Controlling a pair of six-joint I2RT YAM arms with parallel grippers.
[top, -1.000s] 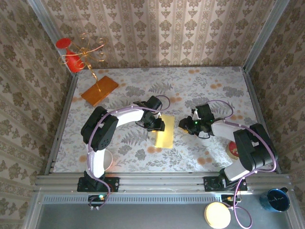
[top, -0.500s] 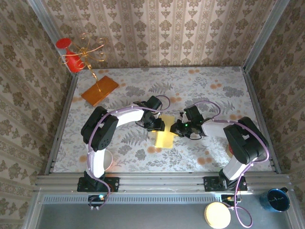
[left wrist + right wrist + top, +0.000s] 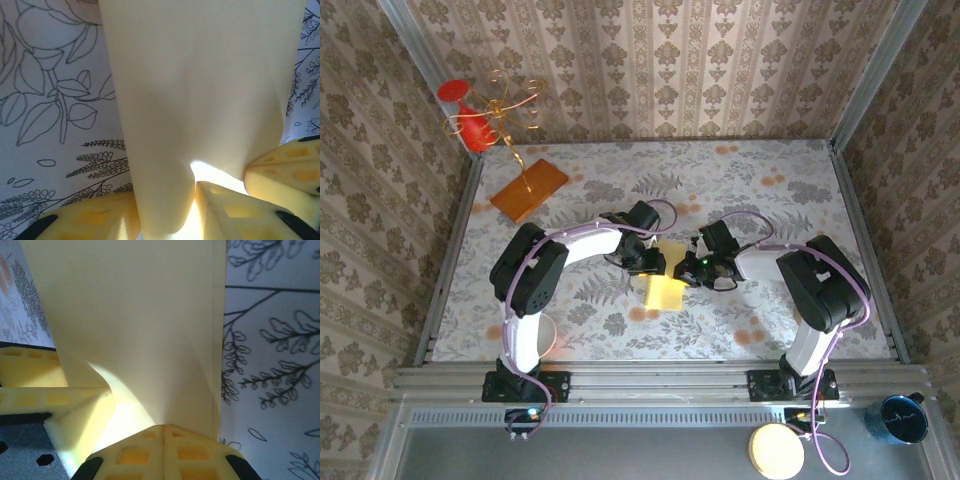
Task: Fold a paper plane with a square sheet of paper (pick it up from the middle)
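Table (image 3: 760, 200): I see a floral cloth over the whole top, pale with grey leaves and orange blossoms.
Far left: an orange board (image 3: 529, 189) lies flat and askew on the cloth, with a gold wire stand rising from it.
Middle: the square sheet of paper (image 3: 665, 288), pale yellow and folded narrow, has its near end down on the cloth.
Near left edge: a white bowl (image 3: 546, 335) sits on the cloth, partly hidden from me.

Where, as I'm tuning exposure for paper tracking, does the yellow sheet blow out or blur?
Left wrist: the paper sheet looks soft and shaded, with a blown-out patch beside the left gripper. Right wrist: a similar white glow just above the pinch of the right gripper, while the tablecloth print is sharp. Top external: the sheet is unevenly lit, brighter in its near part.
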